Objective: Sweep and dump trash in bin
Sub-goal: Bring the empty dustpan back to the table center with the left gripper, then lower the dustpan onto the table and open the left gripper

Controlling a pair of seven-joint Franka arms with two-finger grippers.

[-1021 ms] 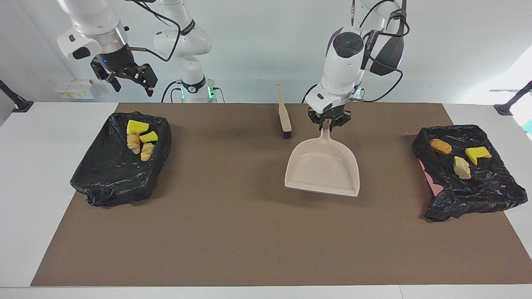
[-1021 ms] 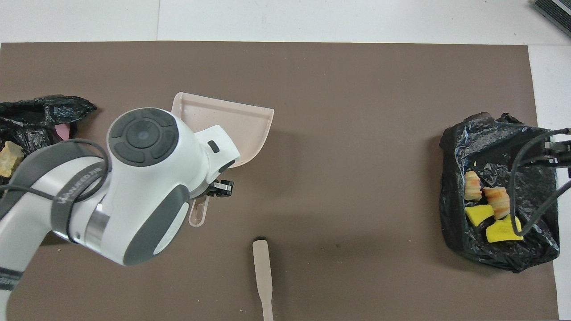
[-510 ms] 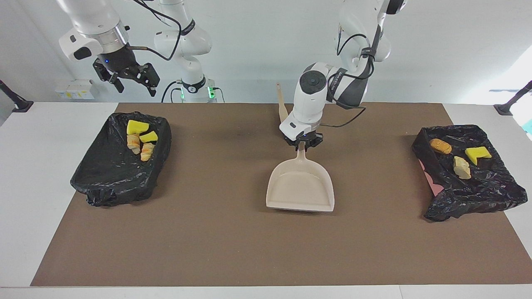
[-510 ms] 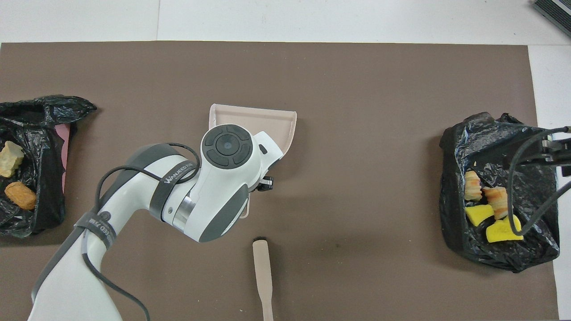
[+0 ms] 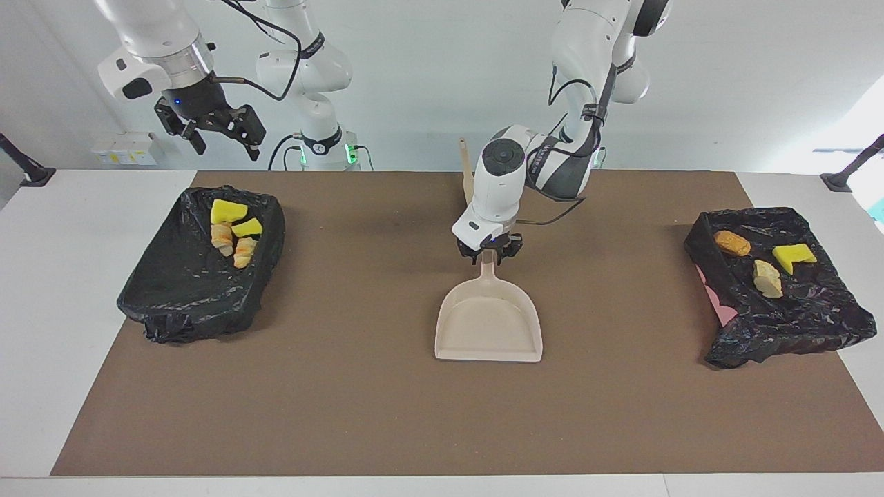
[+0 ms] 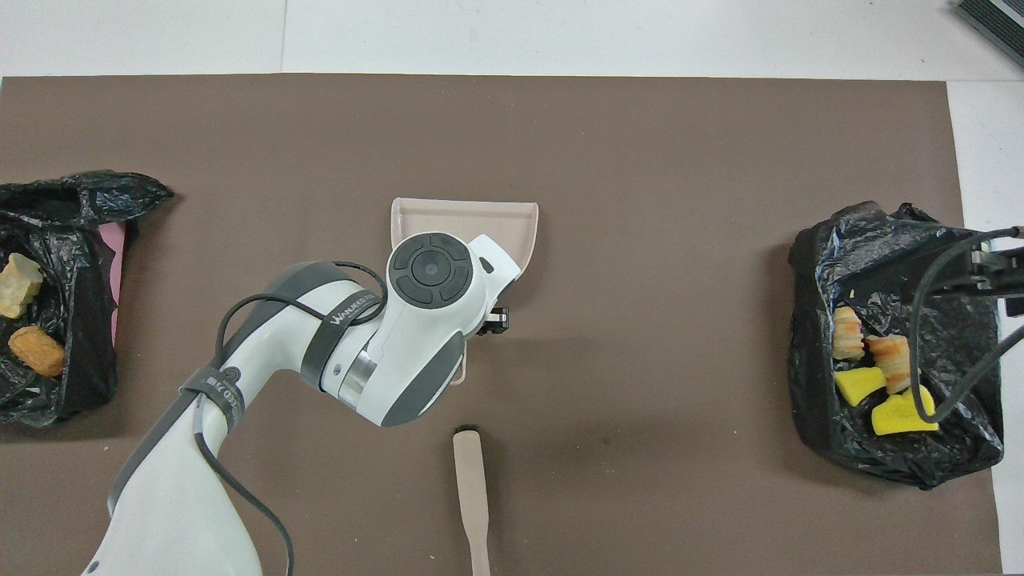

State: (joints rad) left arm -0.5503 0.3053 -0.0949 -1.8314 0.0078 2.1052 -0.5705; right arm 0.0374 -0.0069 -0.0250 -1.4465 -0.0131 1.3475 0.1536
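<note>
— Brown mat (image 5: 345, 386), two black-lined bins (image 5: 200, 290); where's the trash (image 5: 233, 235)?
— In both (none loose). My left gripper (image 5: 489, 254) sits at the dustpan (image 5: 489, 324) handle, grip unclear; my right gripper (image 5: 219, 131) waits spread above one bin

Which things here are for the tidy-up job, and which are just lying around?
For the job:
- trash scraps in the bin at the right arm's end
- trash scraps in the other bin
- dustpan under the left hand
- brush

Just there:
- brown mat
- right hand, waiting above its bin
</note>
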